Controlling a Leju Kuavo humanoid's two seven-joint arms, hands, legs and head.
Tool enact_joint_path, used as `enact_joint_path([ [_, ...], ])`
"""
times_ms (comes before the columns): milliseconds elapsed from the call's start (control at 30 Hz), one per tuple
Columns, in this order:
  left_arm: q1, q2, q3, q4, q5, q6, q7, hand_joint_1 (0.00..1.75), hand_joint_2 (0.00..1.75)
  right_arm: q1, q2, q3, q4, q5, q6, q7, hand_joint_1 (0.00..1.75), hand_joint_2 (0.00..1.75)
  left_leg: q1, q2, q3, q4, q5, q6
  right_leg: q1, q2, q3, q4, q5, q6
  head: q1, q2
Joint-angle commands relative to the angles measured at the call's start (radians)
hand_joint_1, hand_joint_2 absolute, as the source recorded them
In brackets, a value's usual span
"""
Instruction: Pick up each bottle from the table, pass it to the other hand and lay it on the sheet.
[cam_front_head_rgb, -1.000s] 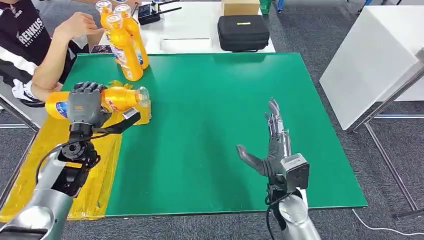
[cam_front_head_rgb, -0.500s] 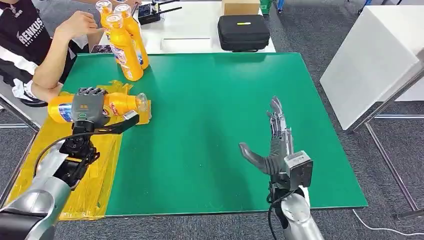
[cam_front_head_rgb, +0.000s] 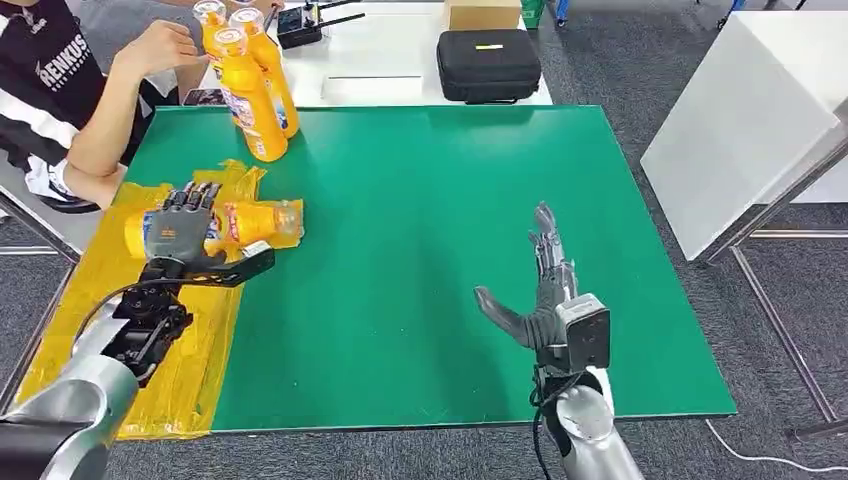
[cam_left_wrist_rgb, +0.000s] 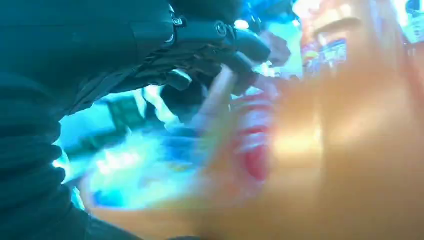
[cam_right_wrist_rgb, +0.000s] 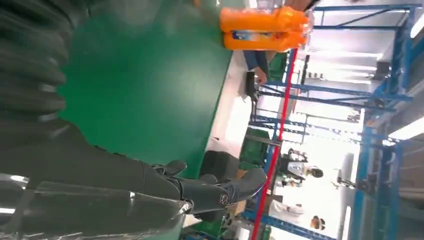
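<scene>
A: What is changing at the left hand?

B: Half a second ago it was carrying the bottle just above the yellow sheet; now the bottle is lying on its side on the sheet, near the desk's left edge, cap pointing toward the green middle. The fingers are spreading apart over the label, so I am judging the hand to be letting go, though it is resting on the bottle and has not lifted clear.

A: And the right hand?

B: It is hovering empty over the green surface near the front edge, fingers straight and apart, thumb out to the side.

A: So this bottle is as good as delivered?

B: That is how I am reading it; only the withdrawal is left.

A: What is the count?

B: One bottle on the sheet, and three standing bottles clustered at the desk's far left corner, still waiting. A person's arm is resting just beside that group.
</scene>
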Motion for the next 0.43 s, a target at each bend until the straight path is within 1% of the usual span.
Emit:
enact_joint_path([
  [33,-0.018,-0.094,0.109,0.027,0.189,-0.1,-0.185,0.0,1.75,-0.051,0.018,-0.026,0.122,0.011,0.008,0.028,0.0,1.75,0.0,-0.001,0.009,0.001,-0.004,-0.003,0.001,-0.004,0.009,0.001,-0.005,-0.002,0.0,0.0],
  [67,-0.007,-0.099,0.11,0.001,0.254,-0.138,-0.223,0.0,1.75,-0.052,0.022,-0.032,0.125,0.011,0.011,0.029,0.0,1.75,0.0,-0.001,0.006,0.0,-0.003,-0.002,0.001,-0.003,0.006,0.0,-0.002,-0.001,0.0,0.0],
  [133,0.004,-0.118,0.131,-0.038,0.402,-0.247,-0.297,0.0,1.75,-0.057,0.023,-0.037,0.13,0.012,0.014,0.025,0.0,1.75,0.001,-0.001,0.009,0.001,-0.005,-0.003,0.001,-0.003,0.009,0.001,-0.005,-0.002,0.0,0.0],
  [167,0.008,-0.13,0.155,-0.06,0.496,-0.318,-0.327,0.0,1.75,-0.062,0.025,-0.039,0.137,0.025,0.002,0.026,0.0,1.75,0.0,0.0,0.005,0.0,-0.002,-0.002,0.001,-0.002,0.005,0.0,-0.002,-0.001,0.0,0.0],
  [200,0.01,-0.141,0.19,-0.077,0.586,-0.401,-0.345,0.0,1.75,-0.067,0.028,-0.041,0.145,0.025,0.002,0.027,0.0,1.75,0.0,0.0,0.007,0.001,-0.004,-0.002,0.001,-0.003,0.007,0.001,-0.003,-0.002,0.0,0.0],
  [233,0.01,-0.141,0.19,-0.077,0.586,-0.401,-0.345,0.0,1.75,-0.067,0.028,-0.041,0.145,0.025,0.002,0.027,0.0,1.75,0.001,0.0,0.009,0.001,-0.005,-0.003,0.001,-0.003,0.009,0.001,-0.005,-0.002,0.0,0.0],
  [267,0.021,-0.146,0.206,-0.11,0.674,-0.48,-0.36,0.0,1.75,-0.07,0.032,-0.046,0.156,0.024,0.002,0.027,0.0,1.75,0.001,0.0,0.004,0.0,-0.002,-0.002,0.001,-0.002,0.005,0.0,-0.002,-0.001,0.0,0.0],
  [333,0.047,-0.143,0.17,-0.17,0.781,-0.541,-0.36,0.0,1.75,-0.063,0.039,-0.053,0.148,0.023,-0.007,0.009,0.0,1.75,0.001,0.0,0.008,0.001,-0.005,-0.003,0.002,-0.003,0.008,0.001,-0.004,-0.002,0.0,0.0],
  [367,0.058,-0.145,0.158,-0.197,0.83,-0.565,-0.365,0.0,1.75,-0.058,0.039,-0.053,0.138,0.029,-0.013,0.0,0.0,1.75,0.001,0.001,0.005,0.0,-0.003,-0.002,0.001,-0.001,0.005,0.0,-0.002,-0.001,0.0,0.0],
  [400,0.064,-0.144,0.149,-0.211,0.838,-0.569,-0.362,0.0,1.75,-0.054,0.039,-0.052,0.13,0.029,-0.014,0.0,0.0,1.75,0.001,0.0,0.005,0.0,-0.003,-0.002,0.001,-0.001,0.005,0.0,-0.002,-0.001,0.0,0.0],
  [433,0.064,-0.144,0.149,-0.211,0.838,-0.569,-0.362,0.0,1.75,-0.054,0.039,-0.052,0.13,0.029,-0.014,0.0,0.0,1.75,0.001,0.001,0.008,0.001,-0.005,-0.002,0.002,-0.002,0.008,0.001,-0.004,-0.002,0.0,0.0],
])
